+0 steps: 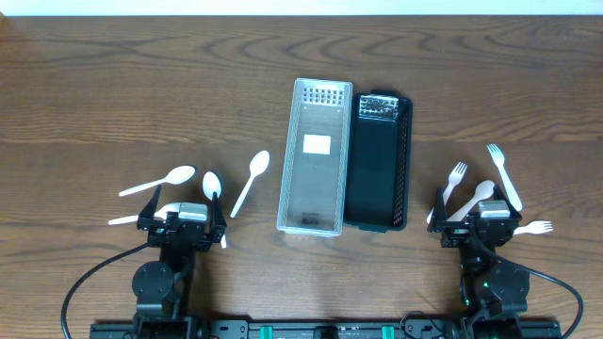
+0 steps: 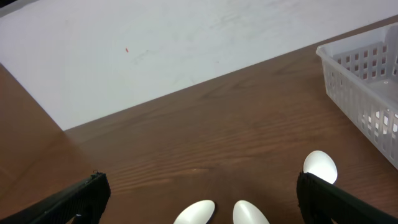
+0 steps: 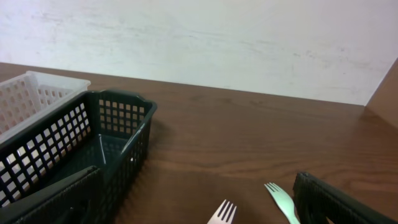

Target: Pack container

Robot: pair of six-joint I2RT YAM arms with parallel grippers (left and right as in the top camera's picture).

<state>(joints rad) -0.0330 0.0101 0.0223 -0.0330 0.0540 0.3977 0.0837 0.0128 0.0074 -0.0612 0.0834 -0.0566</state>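
A clear white basket [image 1: 316, 155] and a black basket [image 1: 379, 160] stand side by side mid-table, both empty as far as I can see. White spoons [image 1: 158, 182] [image 1: 213, 188] [image 1: 251, 182] lie at the left. White forks [image 1: 454, 184] [image 1: 504, 174] [image 1: 532, 227] and a spoon [image 1: 476, 200] lie at the right. My left gripper [image 1: 182, 218] is open and empty over the spoons. In its wrist view [image 2: 202, 193], spoon bowls [image 2: 196, 213] [image 2: 249, 213] lie between the fingers. My right gripper [image 1: 480, 221] is open and empty. In its wrist view [image 3: 199, 205], fork tips [image 3: 222, 213] [image 3: 281, 199] show.
The white basket's corner [image 2: 367, 87] shows at the right of the left wrist view, with a third spoon [image 2: 319, 166] by the right finger. The black basket [image 3: 118, 124] stands left of the right gripper, the white basket [image 3: 37, 93] behind it. A pale wall runs along the table's far edge.
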